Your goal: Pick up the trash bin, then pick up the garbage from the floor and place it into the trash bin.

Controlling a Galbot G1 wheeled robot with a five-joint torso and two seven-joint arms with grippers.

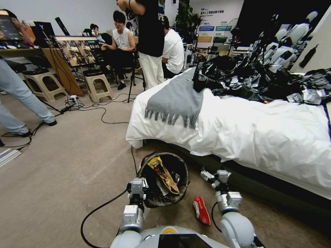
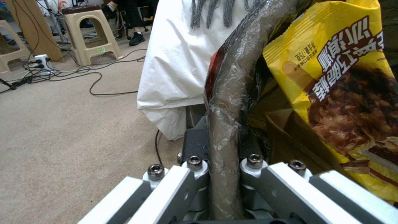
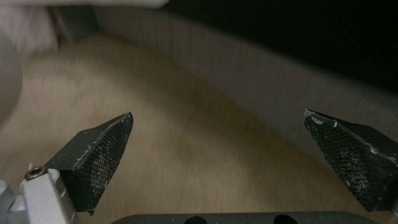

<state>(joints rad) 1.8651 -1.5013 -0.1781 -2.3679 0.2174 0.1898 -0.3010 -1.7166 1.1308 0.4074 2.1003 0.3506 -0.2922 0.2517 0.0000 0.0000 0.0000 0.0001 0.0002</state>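
Your robot's arms are silver-grey, blocky aluminium segments on rounded pale shoulders, a black cable looping from the left one. The right gripper (image 3: 215, 140) carries black, mesh-textured triangular pads (image 3: 101, 152); hex screws stud the brackets.

Crinkled glossy plastic liner (image 2: 226, 102) wraps the trash bin (image 1: 164, 179) rim; in the bin, a glossy yellow foil packet (image 2: 344, 93); beside the bin, matt beige carpet (image 1: 62, 172), wrinkled white bedsheet (image 1: 262, 134).

Carpet floor (image 1: 62, 179) bears, seemingly, one red packet (image 1: 201, 210).
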